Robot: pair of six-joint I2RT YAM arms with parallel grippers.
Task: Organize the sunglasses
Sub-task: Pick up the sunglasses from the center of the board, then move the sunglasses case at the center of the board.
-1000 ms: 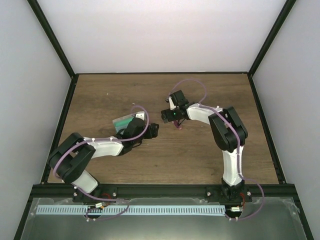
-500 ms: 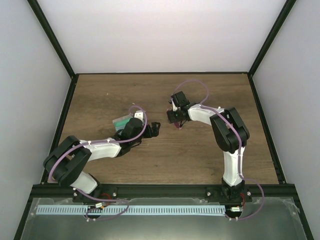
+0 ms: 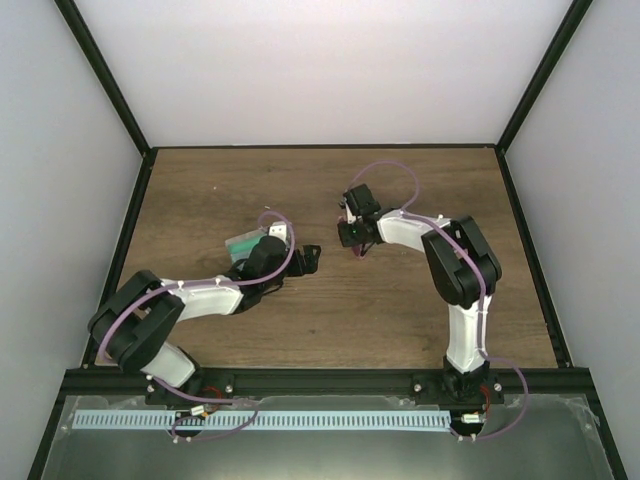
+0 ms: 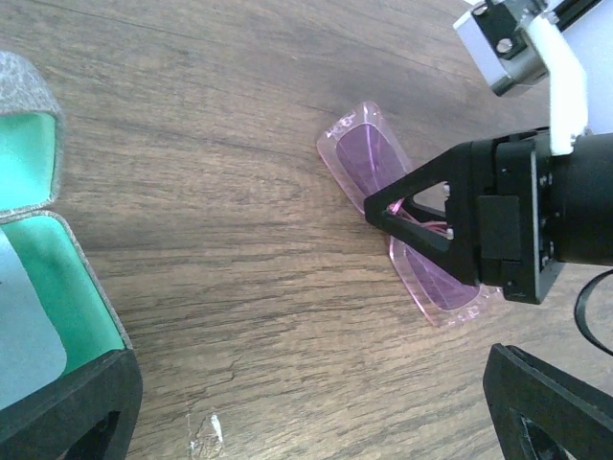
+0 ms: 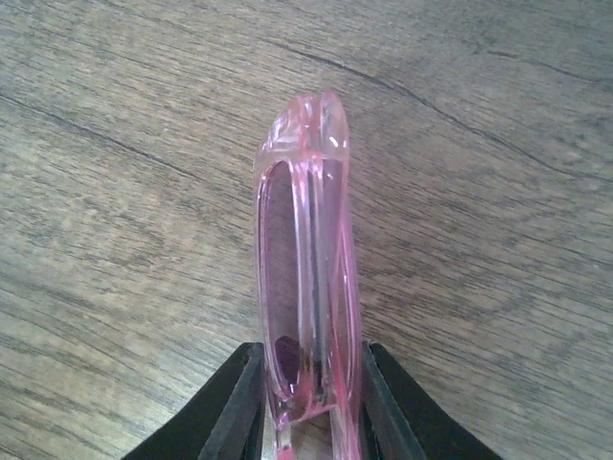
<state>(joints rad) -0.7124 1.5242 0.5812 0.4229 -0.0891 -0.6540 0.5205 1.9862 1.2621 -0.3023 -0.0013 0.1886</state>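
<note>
Over the last second my right wrist has swung in and turned, and my left gripper has risen a little. My right fingers [image 4: 412,235] are pinched shut on the sunglasses [image 5: 306,259], so I judge the grasp made, though my fingers are about to open again. My left fingers [image 3: 308,258] gape wide, empty. The sunglasses are folded, slim and pink-tinted, low on the bench [image 4: 211,125] at 3 o'clock from my left fingers. The open case [image 4: 48,278] lies at 9 o'clock.

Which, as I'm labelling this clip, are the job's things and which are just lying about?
Job: sunglasses; right gripper, shut on them; open grey glasses case, probably their destination.
Lying about: light blue cloth inside the case; left gripper, open, holding nothing.
</note>
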